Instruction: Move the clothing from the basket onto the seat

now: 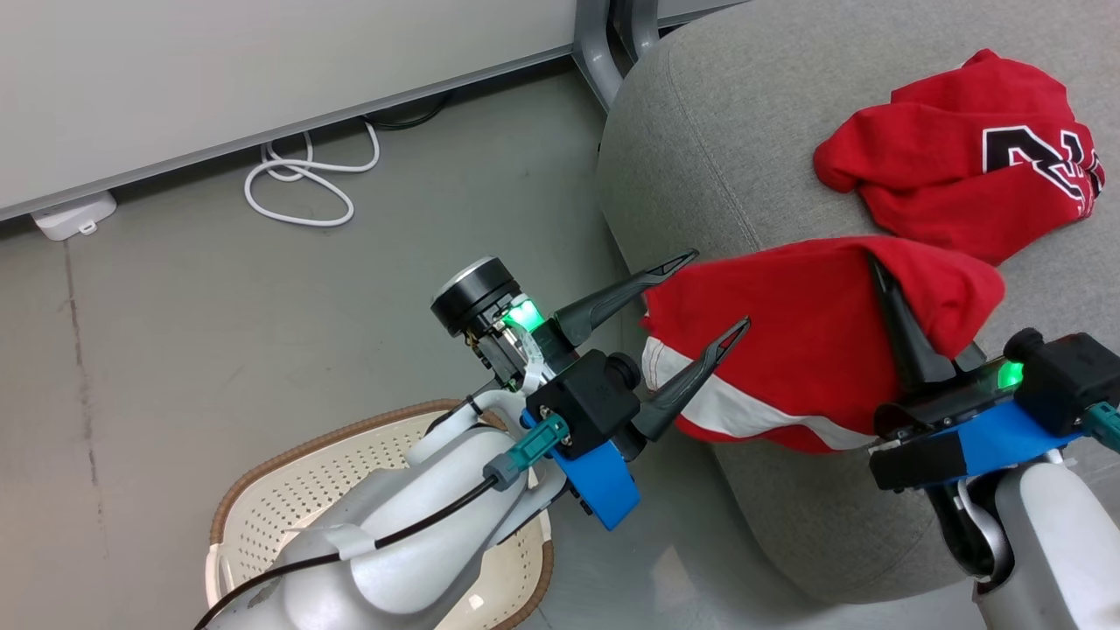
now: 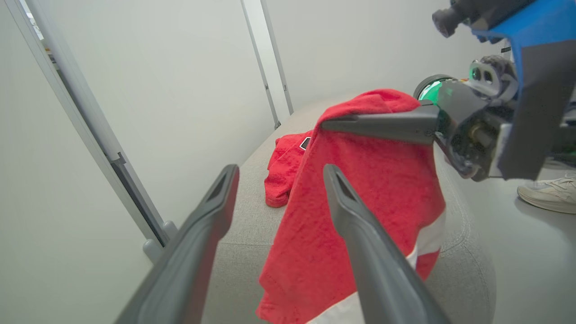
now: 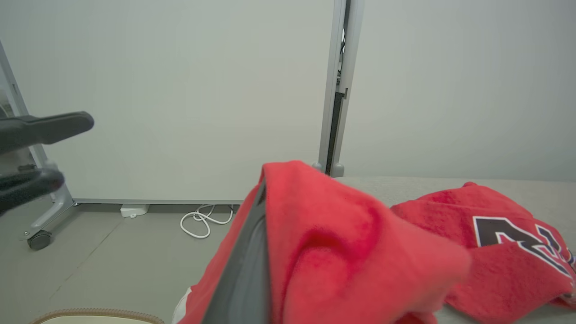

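My right gripper (image 1: 879,271) is shut on the plain red garment with the white stripe (image 1: 787,350). The cloth drapes over its fingers and hangs down the rounded edge of the grey seat (image 1: 700,131). The red jersey with black-and-white lettering (image 1: 962,157) lies crumpled on the seat behind it. At the garment's left edge my left gripper (image 1: 719,290) stands open, holding nothing. The left wrist view shows the left gripper's fingers (image 2: 211,216) wide apart before the hanging garment (image 2: 360,202). The cream basket (image 1: 289,490) sits on the floor at lower left, partly hidden by my left arm.
A pale partition panel (image 1: 262,70) on metal feet runs along the back. A white cable loop (image 1: 306,184) and a small white box (image 1: 74,214) lie on the grey floor below it. A person's white shoe (image 2: 549,193) stands on the floor by the seat.
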Available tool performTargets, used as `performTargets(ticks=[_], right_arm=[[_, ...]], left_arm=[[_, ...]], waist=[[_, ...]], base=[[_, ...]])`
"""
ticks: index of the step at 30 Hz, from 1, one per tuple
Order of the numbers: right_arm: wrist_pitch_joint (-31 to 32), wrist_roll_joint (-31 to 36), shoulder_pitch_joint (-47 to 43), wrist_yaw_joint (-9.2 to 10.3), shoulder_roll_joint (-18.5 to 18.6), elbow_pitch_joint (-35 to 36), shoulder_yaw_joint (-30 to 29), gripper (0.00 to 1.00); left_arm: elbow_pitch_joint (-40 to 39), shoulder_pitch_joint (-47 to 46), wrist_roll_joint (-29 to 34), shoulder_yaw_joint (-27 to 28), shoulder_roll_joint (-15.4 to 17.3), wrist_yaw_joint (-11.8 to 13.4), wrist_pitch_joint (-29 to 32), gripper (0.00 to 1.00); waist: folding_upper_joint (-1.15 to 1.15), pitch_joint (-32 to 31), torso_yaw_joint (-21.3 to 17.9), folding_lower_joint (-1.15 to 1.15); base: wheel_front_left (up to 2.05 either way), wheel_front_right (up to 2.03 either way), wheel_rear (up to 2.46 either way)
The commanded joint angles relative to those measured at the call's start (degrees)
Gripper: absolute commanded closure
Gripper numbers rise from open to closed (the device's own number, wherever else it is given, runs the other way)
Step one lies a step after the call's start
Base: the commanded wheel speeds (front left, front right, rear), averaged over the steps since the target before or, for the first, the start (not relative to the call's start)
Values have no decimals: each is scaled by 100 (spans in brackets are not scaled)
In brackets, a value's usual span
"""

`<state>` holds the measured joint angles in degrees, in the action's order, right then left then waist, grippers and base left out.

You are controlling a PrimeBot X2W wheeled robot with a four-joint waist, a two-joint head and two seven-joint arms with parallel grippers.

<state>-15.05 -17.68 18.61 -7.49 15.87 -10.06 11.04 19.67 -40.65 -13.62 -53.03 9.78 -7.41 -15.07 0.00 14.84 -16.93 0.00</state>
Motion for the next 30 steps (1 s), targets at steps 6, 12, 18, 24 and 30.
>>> performTargets(ticks=[6, 12, 18, 24, 30], right_arm=[[-17, 137, 309, -1, -52, 196, -362, 100], [-17, 247, 1056, -1, -18, 298, -814, 100], [-16, 418, 1982, -1, 41, 339, -1512, 100], [-11, 572, 2707, -1, 383, 236, -2189, 100], [-10, 697, 3302, -1, 993, -10, -2981, 100]], left_arm=[[8, -108, -26, -20, 50, -11, -14, 0], [35, -210, 14, 5, 135, -11, -14, 0], [36, -472, 67, -50, 191, -11, -10, 0], [37, -812, 89, -172, 236, -11, 0, 0], [52, -1112, 114, -212, 312, -11, -5, 0]], waist=[[0, 128, 44, 0], [0, 451, 38, 0], [0, 1025, 86, 0], [0, 1585, 249, 0], [0, 2112, 368, 0]], base=[[0, 0, 0], [0, 0, 0], [0, 0, 0], [0, 0, 0], [0, 0, 0]])
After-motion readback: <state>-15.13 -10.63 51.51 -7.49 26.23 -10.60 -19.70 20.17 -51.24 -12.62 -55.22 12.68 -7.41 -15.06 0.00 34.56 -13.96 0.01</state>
